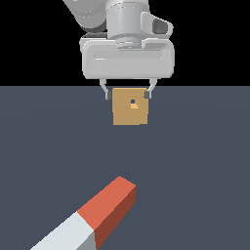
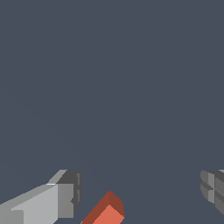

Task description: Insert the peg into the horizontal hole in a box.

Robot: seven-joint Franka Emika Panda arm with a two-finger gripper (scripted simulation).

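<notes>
1 peg (image 1: 93,217), red and white, lying at the exterior view's lower left on the grey floor (image 1: 195,171); 1 tan box (image 1: 130,105) with hole (image 1: 133,103) at upper centre; gripper (image 1: 127,93) open, empty, above.

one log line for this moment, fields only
tool: open, empty | peg: lying on floor, ungrasped | box: beyond the tool, hole empty | phase: pre-grasp
</notes>
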